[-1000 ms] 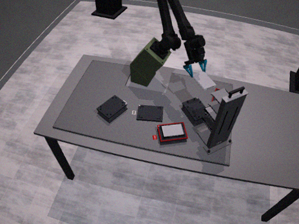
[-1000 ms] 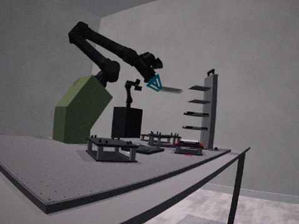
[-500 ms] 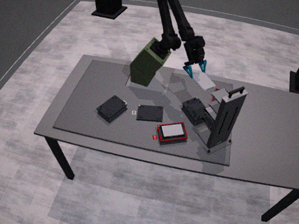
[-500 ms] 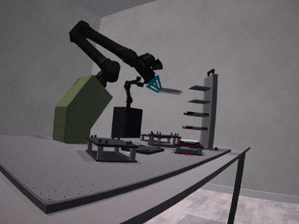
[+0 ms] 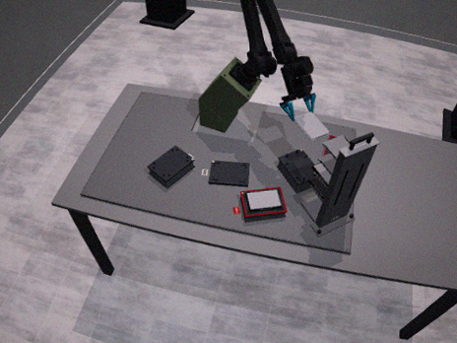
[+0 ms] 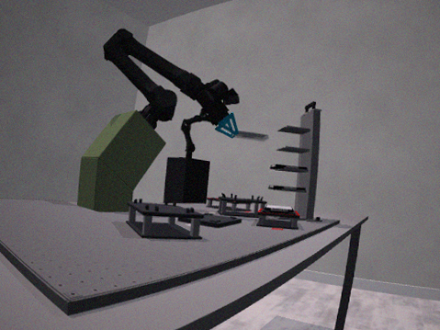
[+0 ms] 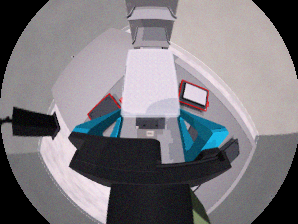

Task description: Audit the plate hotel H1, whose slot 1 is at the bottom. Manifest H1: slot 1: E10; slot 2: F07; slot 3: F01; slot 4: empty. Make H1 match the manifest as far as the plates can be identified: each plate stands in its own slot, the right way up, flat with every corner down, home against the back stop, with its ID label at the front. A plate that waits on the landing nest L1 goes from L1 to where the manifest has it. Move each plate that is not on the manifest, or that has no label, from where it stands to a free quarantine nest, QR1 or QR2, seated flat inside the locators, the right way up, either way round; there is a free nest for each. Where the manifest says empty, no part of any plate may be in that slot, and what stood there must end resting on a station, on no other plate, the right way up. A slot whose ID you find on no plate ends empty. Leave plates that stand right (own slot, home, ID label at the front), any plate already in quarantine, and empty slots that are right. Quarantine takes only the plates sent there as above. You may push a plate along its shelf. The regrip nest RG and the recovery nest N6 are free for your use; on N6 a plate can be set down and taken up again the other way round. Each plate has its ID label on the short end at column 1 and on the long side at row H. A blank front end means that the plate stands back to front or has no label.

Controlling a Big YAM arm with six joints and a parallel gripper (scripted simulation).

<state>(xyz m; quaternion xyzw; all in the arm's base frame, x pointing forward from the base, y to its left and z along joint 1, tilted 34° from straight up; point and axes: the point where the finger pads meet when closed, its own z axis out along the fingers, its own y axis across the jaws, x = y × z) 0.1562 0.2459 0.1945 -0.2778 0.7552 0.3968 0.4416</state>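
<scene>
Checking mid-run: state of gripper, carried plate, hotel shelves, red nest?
gripper: shut on the plate.
plate: airborne, roughly level, pointing at the hotel.
hotel: upright; four shelves; plates on the lower two, upper two look bare.
red-framed nest: holds a plate, flat.
</scene>
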